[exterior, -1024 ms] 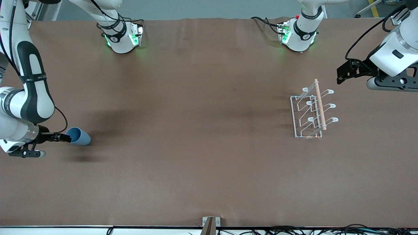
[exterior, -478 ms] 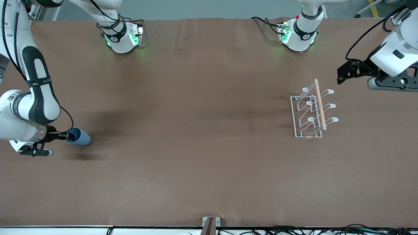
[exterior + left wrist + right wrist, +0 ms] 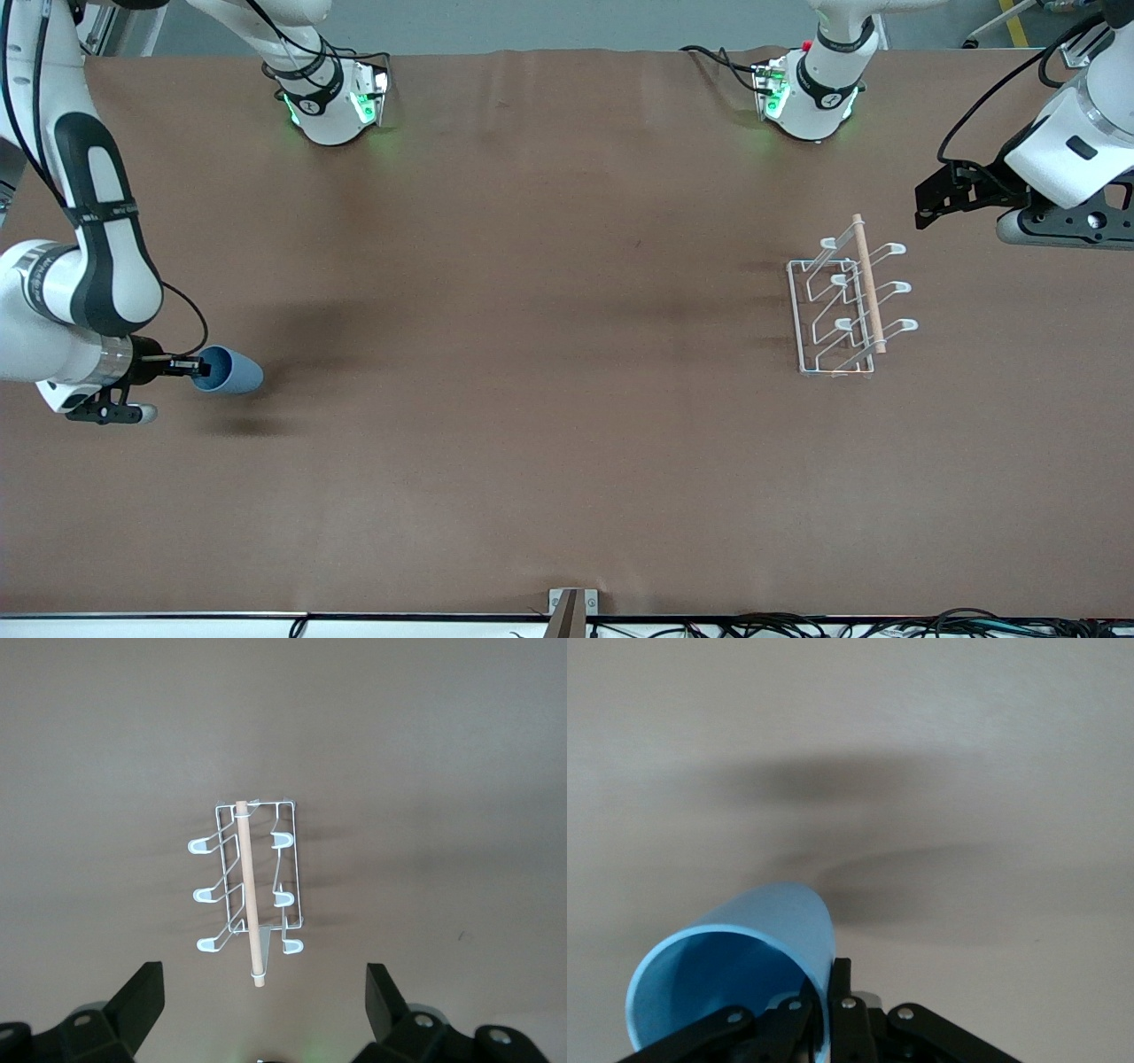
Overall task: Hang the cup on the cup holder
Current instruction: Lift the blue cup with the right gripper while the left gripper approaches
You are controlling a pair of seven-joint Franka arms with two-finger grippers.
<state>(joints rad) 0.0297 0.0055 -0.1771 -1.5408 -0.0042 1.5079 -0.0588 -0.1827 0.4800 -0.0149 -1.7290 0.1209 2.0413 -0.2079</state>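
1. The right arm comes down the right arm's end of the table with its forearm bent low, and the right gripper (image 3: 188,365) points across the table toward the left arm's end, at about 9 o'clock from the table's middle in the front view.
2. Its fingers are pinched together on the rim of the cup (image 3: 229,371): in the right wrist view one finger sits inside the mouth and the other outside the wall (the cup (image 3: 735,979) is upright, mouth up toward the wrist).
3. The left arm waits, its wrist high over the left arm's end of the table; the left gripper (image 3: 926,206) sits at about 1 o'clock from the cup holder (image 3: 849,301) and holds nothing.
4. Its fingers (image 3: 142,997) are spread wide in the left wrist view, with the cup holder (image 3: 252,886) showing between them farther down.
5. The cup holder stands upright on its wire base, at about 3 o'clock from the table's middle, the wooden rod (image 3: 868,283) along its top.
6. Cup and cup holder are well apart, with bare brown table cover (image 3: 532,354) between them.
7. The cup sits near the table edge at the right arm's end; a wide strip of cover lies between it and the edge nearest the front camera.
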